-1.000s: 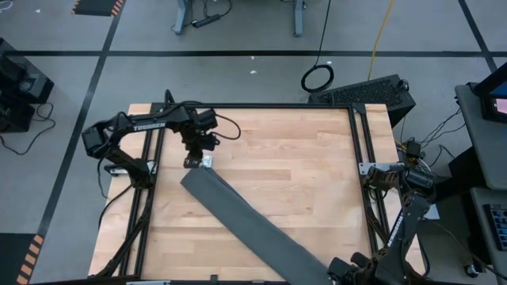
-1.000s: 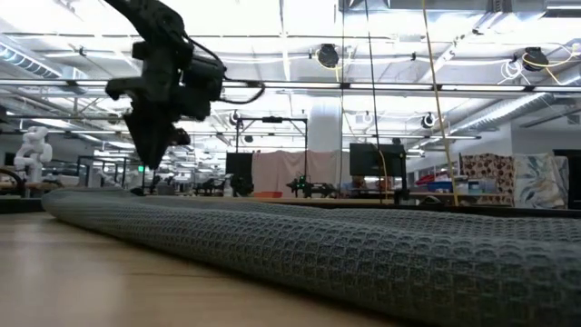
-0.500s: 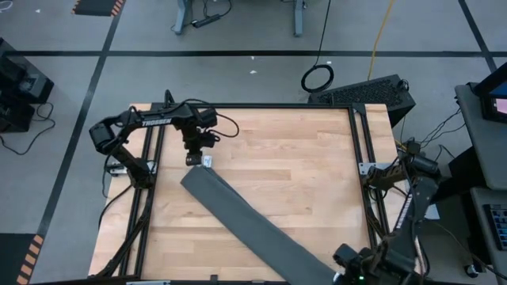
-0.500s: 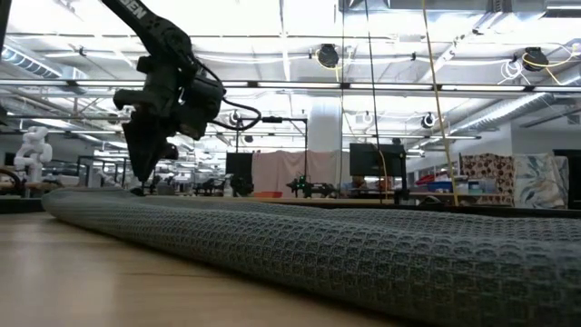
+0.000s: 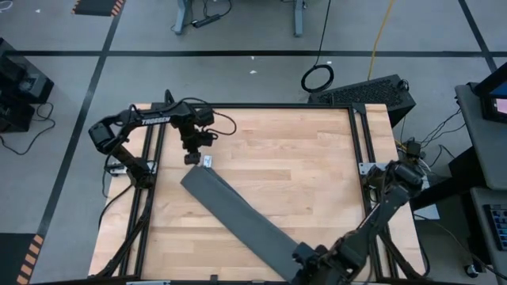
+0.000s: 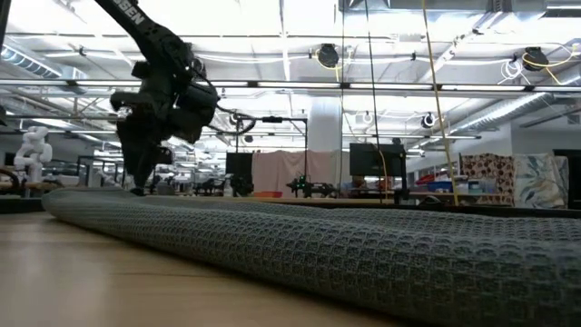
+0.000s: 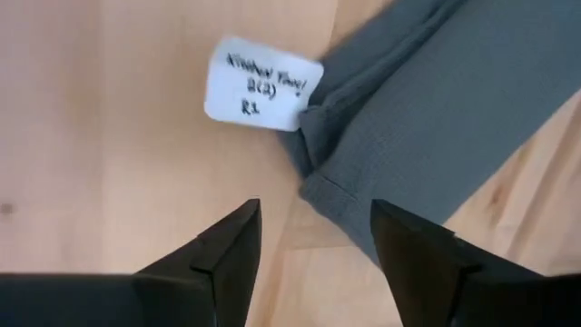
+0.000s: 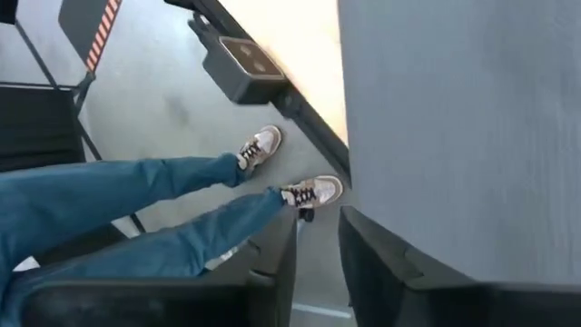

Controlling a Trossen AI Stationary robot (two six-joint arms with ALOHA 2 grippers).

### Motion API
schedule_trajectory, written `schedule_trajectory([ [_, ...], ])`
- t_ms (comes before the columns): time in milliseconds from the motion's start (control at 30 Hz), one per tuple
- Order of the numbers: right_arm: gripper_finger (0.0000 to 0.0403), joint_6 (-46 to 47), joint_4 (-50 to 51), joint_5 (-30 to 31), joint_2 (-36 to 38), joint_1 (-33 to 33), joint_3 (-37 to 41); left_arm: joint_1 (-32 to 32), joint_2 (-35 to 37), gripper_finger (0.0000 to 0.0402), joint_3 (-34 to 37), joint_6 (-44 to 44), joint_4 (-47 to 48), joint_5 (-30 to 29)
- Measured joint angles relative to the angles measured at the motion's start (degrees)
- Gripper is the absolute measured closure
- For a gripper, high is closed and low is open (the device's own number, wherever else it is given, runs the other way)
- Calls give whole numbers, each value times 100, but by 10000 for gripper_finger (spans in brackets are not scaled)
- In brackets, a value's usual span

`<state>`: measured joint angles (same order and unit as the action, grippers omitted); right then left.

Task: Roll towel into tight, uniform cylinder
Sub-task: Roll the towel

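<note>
One towel [image 5: 242, 223] lies on your surface [image 5: 301, 170], a long dark grey strip running diagonally from near the far left corner to the near edge. From above, your left tool [image 5: 191, 158] hangs just beyond the towel's far end, by its white tag [image 5: 207, 162]; your right tool [image 5: 305, 257] sits over the near end, its fingers hidden there. At surface height, the towel fills the foreground, and only the left tool [image 6: 138, 186] shows. The left wrist shows its fingers [image 7: 231, 245] spread, empty, above the tag. The right wrist shows its fingers [image 8: 381, 259] narrowly parted beside the towel edge; you cannot tell whether they grip it. A person's legs [image 8: 136, 218] stretch across the floor past the near edge.
</note>
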<state>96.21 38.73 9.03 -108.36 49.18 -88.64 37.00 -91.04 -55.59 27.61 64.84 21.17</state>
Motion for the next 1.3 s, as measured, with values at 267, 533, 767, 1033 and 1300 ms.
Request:
schedule_trajectory([
  [267,348,-714,-445,1,-279,-557,0,-27,-1,242,654,-75,-304,78],
  [533,358,-947,-836,-189,-810,-1025,0,-34,0,339,662,-319,-620,663],
  [767,366,-1098,-1280,-485,-1179,-1346,2,-33,0,356,662,-336,-993,709],
  [1033,385,-1314,-1251,-486,-1461,-1779,2,-19,430,398,578,-298,-234,715],
  [1300,400,-2470,-1443,-492,-1603,-2395,2,-45,2380,400,575,-1222,683,872],
])
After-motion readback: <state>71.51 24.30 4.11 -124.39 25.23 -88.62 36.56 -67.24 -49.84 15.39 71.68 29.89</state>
